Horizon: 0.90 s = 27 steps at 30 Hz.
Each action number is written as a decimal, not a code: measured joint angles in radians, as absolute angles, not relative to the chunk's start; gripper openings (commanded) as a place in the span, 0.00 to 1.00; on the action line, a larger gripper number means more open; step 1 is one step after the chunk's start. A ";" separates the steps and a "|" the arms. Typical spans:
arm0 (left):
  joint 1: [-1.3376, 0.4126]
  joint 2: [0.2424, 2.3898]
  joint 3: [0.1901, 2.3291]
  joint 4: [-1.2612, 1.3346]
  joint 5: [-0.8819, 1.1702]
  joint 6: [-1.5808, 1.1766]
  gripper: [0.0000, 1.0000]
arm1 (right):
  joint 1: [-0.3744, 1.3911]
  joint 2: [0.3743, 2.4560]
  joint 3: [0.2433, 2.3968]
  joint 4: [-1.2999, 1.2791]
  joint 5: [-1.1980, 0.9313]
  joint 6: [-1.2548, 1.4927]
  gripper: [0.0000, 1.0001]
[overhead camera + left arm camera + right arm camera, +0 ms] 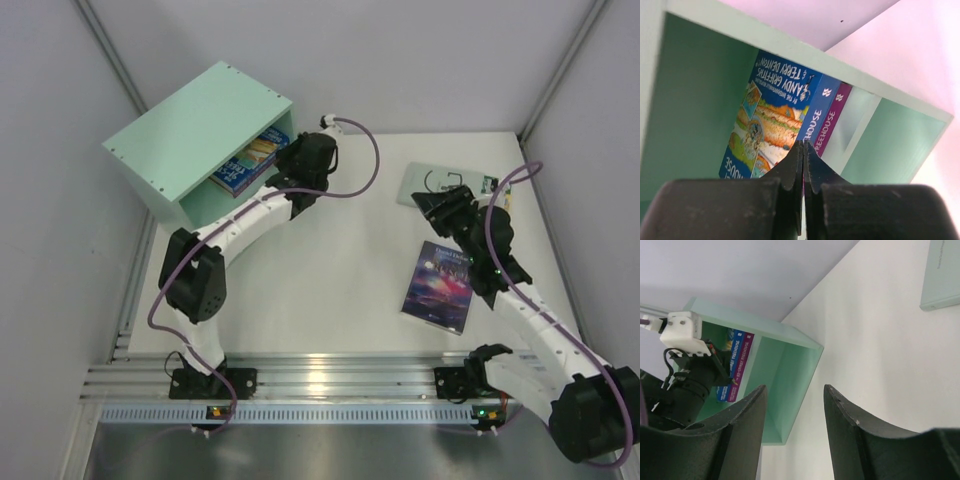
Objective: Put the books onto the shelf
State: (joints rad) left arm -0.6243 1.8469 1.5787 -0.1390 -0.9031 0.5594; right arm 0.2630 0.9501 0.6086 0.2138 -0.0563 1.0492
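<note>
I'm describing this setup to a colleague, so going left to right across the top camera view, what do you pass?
The mint-green shelf → blue-yellow book inside it → left gripper, shut → dark galaxy book lying flat.

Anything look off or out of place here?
Nothing damaged or spilled: two books sit in the shelf; the galaxy book and the pale green book lie flat on the table, not yet shelved.

top view down from behind, left wrist close to shelf [695, 100], right wrist shares it, seemingly farther
</note>
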 measured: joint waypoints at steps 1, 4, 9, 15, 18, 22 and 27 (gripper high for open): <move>-0.622 1.856 1.582 -0.134 -0.905 0.566 0.00 | 0.263 0.949 0.612 0.213 -0.054 1.047 0.49; -0.614 1.875 1.583 -0.132 -0.904 0.579 0.00 | 0.258 0.947 0.626 0.202 -0.053 1.045 0.49; -0.601 1.879 1.583 -0.123 -0.901 0.585 0.00 | 0.253 0.940 0.639 0.190 -0.050 1.039 0.49; -0.590 1.879 1.584 -0.120 -0.900 0.595 0.00 | 0.250 0.939 0.642 0.185 -0.048 1.039 0.49; -0.585 1.879 1.584 -0.119 -0.900 0.598 0.00 | 0.245 0.939 0.642 0.185 -0.047 1.039 0.49; -0.583 1.879 1.584 -0.120 -0.899 0.596 0.00 | 0.245 0.939 0.642 0.185 -0.047 1.039 0.48; -0.595 1.879 1.591 -0.139 -0.896 0.554 0.00 | 0.245 0.943 0.642 0.186 -0.047 1.039 0.48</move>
State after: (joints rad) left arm -0.5945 1.8786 1.5913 -0.1390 -0.8959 0.5541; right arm 0.2447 0.9428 0.6422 0.1864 -0.0475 1.0393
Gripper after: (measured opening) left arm 0.012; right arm 0.486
